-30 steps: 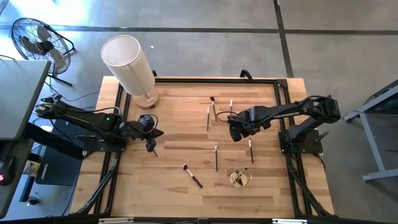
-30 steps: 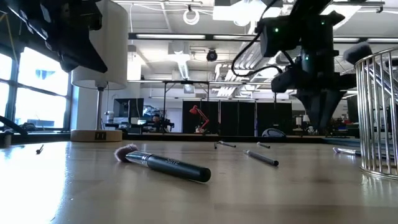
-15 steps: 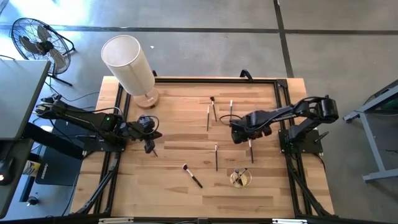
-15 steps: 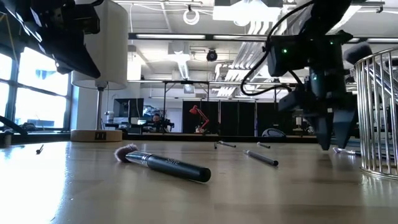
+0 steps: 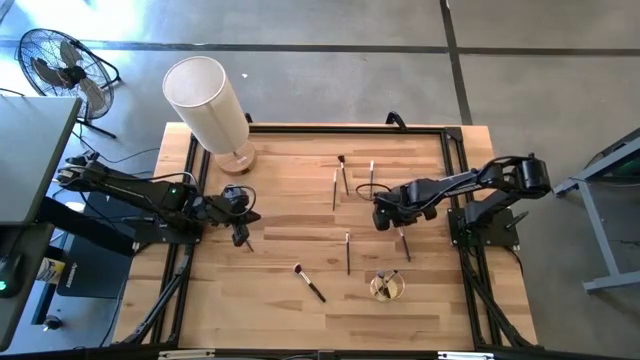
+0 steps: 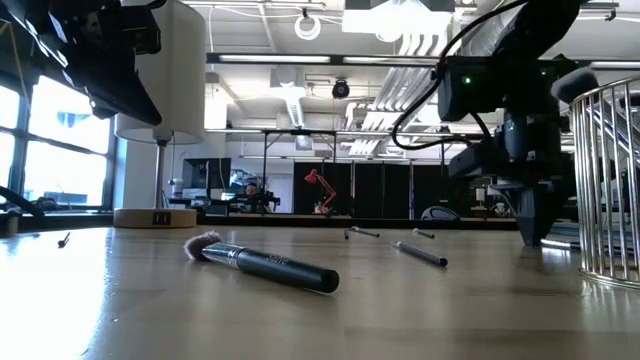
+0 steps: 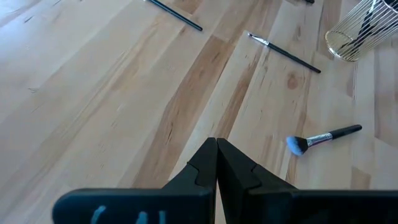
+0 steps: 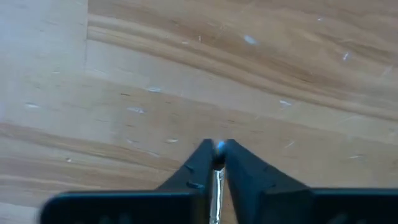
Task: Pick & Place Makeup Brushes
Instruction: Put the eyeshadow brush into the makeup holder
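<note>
Right gripper (image 8: 218, 163) had descended beside the gold wire cup (image 5: 387, 286), fingers pinching a thin silver-handled brush (image 8: 216, 193); pick begun.

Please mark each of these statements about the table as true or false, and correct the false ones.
1. The right gripper is closed on a thin brush down at the table top. True.
2. The left gripper is wide open. False: its fingers are shut together, holding nothing.
3. A wire cup stands near the front edge of the table, on the right arm's side. True.
4. The lamp lies flat in the middle of the table. False: it stands at the far corner on the left arm's side.
5. A thick brush lies on the table. True.
</note>
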`<control>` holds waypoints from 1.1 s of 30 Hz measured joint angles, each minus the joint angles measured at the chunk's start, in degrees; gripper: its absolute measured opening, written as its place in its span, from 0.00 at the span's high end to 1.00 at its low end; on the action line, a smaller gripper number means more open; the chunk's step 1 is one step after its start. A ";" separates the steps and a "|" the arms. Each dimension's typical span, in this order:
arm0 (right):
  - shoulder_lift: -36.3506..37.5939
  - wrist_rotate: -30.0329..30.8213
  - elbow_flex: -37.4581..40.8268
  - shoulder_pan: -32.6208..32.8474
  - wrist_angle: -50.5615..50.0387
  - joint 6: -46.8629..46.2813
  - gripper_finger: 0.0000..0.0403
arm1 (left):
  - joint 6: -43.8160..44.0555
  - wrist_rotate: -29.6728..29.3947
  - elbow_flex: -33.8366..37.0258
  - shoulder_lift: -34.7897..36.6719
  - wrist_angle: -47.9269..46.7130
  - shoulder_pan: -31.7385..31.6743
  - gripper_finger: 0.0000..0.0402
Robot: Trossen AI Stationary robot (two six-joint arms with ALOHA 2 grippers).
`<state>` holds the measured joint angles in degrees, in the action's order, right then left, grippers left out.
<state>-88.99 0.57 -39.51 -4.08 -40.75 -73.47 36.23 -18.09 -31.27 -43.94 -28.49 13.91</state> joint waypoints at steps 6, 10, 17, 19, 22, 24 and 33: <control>2.27 0.87 -0.76 0.22 0.74 5.27 0.99 | 0.00 0.02 -0.02 -0.09 0.06 0.00 1.00; 9.48 5.79 -1.91 2.41 1.46 3.22 0.99 | -0.13 0.03 -0.06 -0.09 -0.25 0.00 1.00; 25.18 20.74 -1.99 12.64 1.55 1.74 1.00 | -4.57 1.26 -0.07 -0.09 -0.57 0.00 1.00; 29.14 26.95 -1.96 16.87 2.16 2.80 1.00 | -4.53 1.27 -0.07 -0.09 -0.21 0.00 1.00; 34.37 36.42 -1.97 23.45 7.19 6.19 1.00 | -4.51 1.25 -0.07 -0.09 0.99 0.00 1.00; 36.35 41.82 -1.99 27.94 12.52 10.76 1.00 | -4.51 1.24 -0.07 -0.09 2.33 0.00 1.00; 33.27 61.45 -2.12 48.56 37.94 33.87 1.00 | -4.92 2.41 -0.09 -0.09 3.50 0.00 1.00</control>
<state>-55.73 62.02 -41.63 44.48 -2.81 -39.61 31.31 -15.68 -31.35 -44.03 -24.99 13.91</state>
